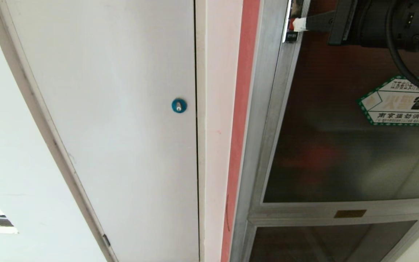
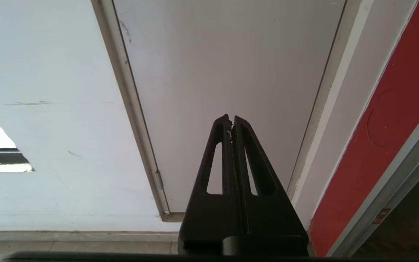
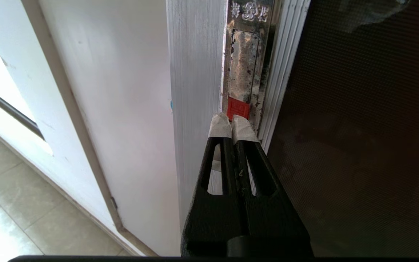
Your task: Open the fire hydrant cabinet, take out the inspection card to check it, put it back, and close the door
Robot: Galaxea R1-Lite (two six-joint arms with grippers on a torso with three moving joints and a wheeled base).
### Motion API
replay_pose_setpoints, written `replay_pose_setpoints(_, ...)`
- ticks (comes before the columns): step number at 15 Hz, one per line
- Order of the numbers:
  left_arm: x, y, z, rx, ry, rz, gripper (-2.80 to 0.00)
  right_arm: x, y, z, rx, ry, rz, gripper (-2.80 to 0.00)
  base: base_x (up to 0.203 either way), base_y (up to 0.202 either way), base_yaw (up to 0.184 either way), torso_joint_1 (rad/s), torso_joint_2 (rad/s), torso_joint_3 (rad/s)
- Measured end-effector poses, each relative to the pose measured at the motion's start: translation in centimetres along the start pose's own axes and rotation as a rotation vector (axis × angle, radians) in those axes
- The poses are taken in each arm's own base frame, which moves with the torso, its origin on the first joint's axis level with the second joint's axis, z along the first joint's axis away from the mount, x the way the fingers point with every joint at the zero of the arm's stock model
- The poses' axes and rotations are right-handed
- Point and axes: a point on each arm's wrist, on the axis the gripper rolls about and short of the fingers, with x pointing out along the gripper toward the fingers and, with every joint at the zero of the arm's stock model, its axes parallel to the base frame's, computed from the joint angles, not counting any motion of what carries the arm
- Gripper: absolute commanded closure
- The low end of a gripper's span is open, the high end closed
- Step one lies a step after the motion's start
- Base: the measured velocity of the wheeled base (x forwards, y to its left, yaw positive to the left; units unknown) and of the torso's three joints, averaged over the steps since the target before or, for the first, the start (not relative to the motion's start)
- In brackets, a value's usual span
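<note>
right gripper (image 3: 232,122) jaws closed, at door (image 3: 358,145) latch (image 3: 238,108)

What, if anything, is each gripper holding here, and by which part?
Nothing is held. The right gripper has its jaws shut, tips at the red latch on the door frame. The left gripper is shut and empty, near the white door.

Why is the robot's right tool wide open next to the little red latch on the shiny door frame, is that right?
Not quite: the right tool is shut, its taped tips pressed together. The right wrist view shows it at the red latch on the door frame.
</note>
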Motion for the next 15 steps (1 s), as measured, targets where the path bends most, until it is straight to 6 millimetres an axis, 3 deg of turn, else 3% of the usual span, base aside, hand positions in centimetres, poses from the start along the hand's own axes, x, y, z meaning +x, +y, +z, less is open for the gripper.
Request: replay_pose_setpoints(15,0.0,0.0,0.0,0.0,0.0,0.001,0.0,0.88,-0.77,-0.08,-0.001,0.0,-0.039,0.0,0.0,0.0,0.0,0.0,0.0,0.0)
